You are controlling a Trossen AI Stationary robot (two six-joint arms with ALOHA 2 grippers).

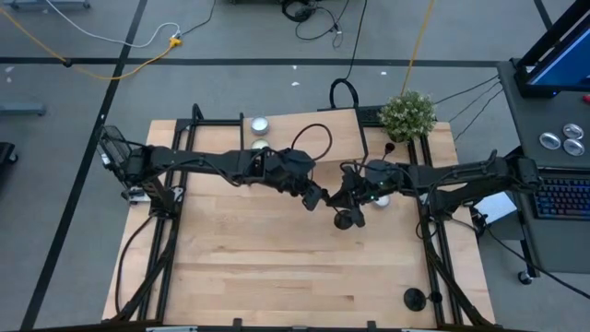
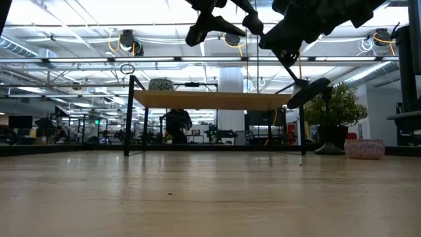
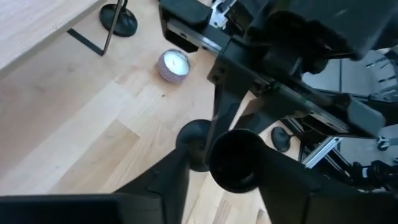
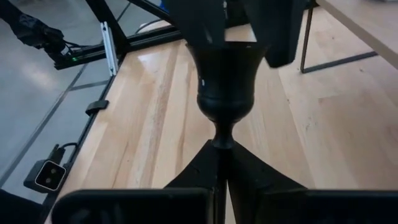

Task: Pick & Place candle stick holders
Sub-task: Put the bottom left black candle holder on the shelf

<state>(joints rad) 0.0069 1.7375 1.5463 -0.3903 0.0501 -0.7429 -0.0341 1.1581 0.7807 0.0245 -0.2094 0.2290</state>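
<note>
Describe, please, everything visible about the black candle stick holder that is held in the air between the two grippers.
The candle stick holder is matte black, metal by its look, with a cup-shaped socket, a thin stem and a round disc base. It hangs tilted above the wooden table, near its middle, touching no surface. The right gripper is shut on its thin stem just below the cup. The left gripper faces the cup's mouth with its fingers spread on either side.

A matte-black candle stick holder (image 4: pixel 225 87) hangs above the pale blond wood table (image 1: pixel 277 258); beside it on the table, a silver-white round tealight (image 3: pixel 174 65); a green leafy plant (image 1: pixel 407 114) beyond.
</note>
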